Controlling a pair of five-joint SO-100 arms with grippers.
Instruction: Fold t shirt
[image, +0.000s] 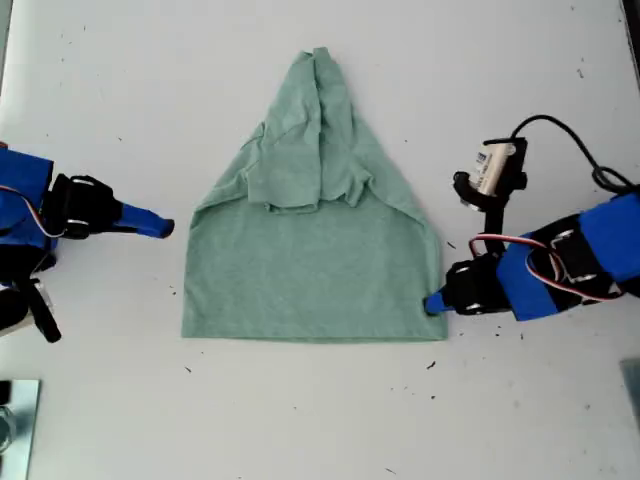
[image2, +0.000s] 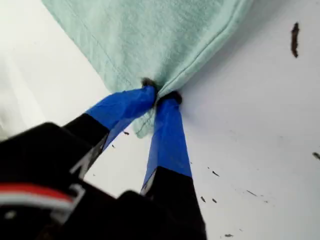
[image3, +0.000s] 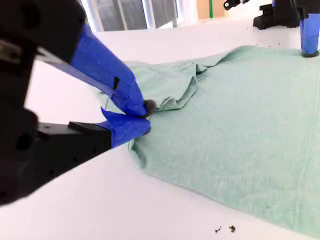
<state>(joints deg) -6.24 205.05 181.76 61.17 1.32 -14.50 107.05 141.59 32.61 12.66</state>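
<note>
- Two grippers flank one t shirt (image: 315, 255), which lies flat in the middle of the white table (image: 110, 90).
- At the exterior view's left, my second gripper (image: 165, 228) sits just off the shirt's side edge; its wrist view shows the blue-taped jaws closed tip to tip with no cloth between them.
- In the middle, both sleeves are already folded inward, giving the shirt a tapered top; the lengthwise folds look still to do, so I judge the task roughly a third done.
- The shirt's long axis runs up and down the exterior view, collar end towards the top, straight hem towards the bottom.
- At the exterior view's right, my first gripper (image2: 160, 95) has its jaws pinched on the hem corner.
</note>
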